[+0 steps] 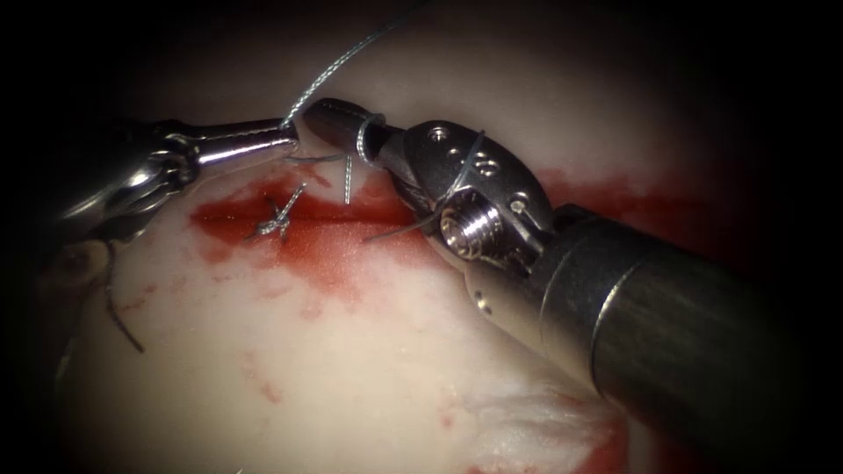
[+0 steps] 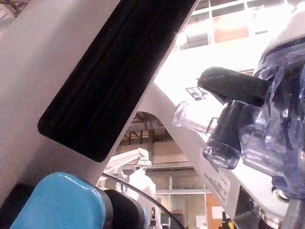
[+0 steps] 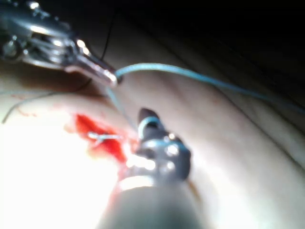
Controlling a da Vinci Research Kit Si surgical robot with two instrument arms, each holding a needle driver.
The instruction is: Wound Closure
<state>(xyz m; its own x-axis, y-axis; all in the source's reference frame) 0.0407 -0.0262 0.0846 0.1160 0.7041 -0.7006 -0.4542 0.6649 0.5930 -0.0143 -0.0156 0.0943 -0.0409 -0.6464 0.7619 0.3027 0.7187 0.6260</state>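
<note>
The tissue (image 1: 369, 369) has a cut (image 1: 325, 233) wet with red fluid, and a tied knot (image 1: 277, 219) sits in it. My left tool (image 1: 285, 133) reaches in from the left above the cut, its jaws shut on the thread (image 1: 347, 57), which runs up and away. The right tool (image 1: 320, 114) lies tip to tip with it, jaws shut, with a loop of thread (image 1: 369, 138) wound around them. A short thread end (image 1: 348, 180) hangs below. In the right wrist view the left tool (image 3: 112, 77) holds the thread (image 3: 190, 72) and the loop (image 3: 150, 123) rings the right tool's jaws.
A dark curved strand (image 1: 118, 316) lies on the tissue left of the cut; whether it is needle or thread I cannot tell. The right tool's thick shaft (image 1: 685, 342) covers the cut's right part. Red fluid (image 1: 615, 193) stains the tissue behind it.
</note>
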